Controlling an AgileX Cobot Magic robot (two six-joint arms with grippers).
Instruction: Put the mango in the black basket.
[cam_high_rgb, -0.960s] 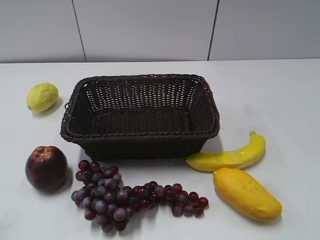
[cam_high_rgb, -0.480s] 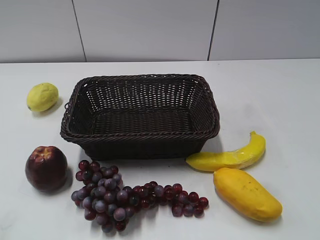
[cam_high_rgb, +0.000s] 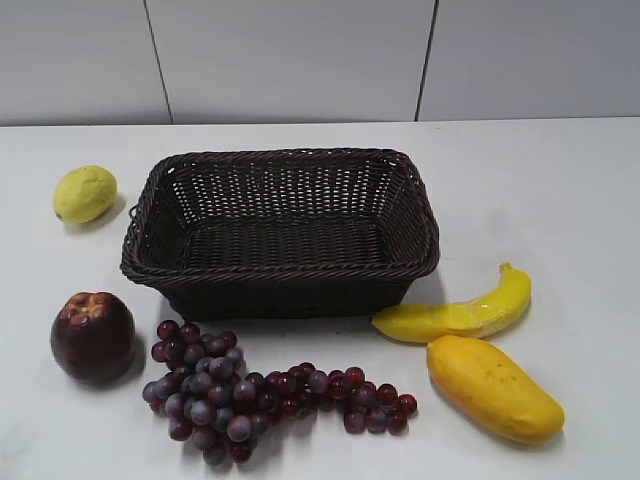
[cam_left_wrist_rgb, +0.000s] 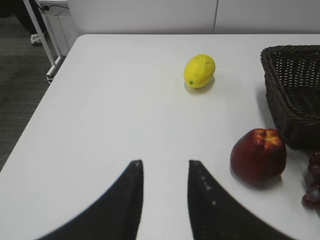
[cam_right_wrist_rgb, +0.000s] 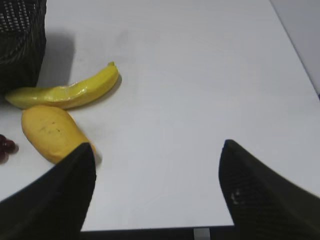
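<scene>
We hold our right claw (cam_right_wrist_rgb: 155, 170) wide open, high up and still short of the plump orange-yellow mango (cam_right_wrist_rgb: 54, 132) near the empty dark woven wicker basket (cam_high_rgb: 280, 228), while our left claw (cam_left_wrist_rgb: 164, 187) waits slightly parted

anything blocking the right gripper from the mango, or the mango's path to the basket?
Nothing visible blocks the open right gripper from the plump orange-yellow mango. The slim yellow banana lies between the mango and the dark woven wicker basket; lifting over should clear it.
</scene>
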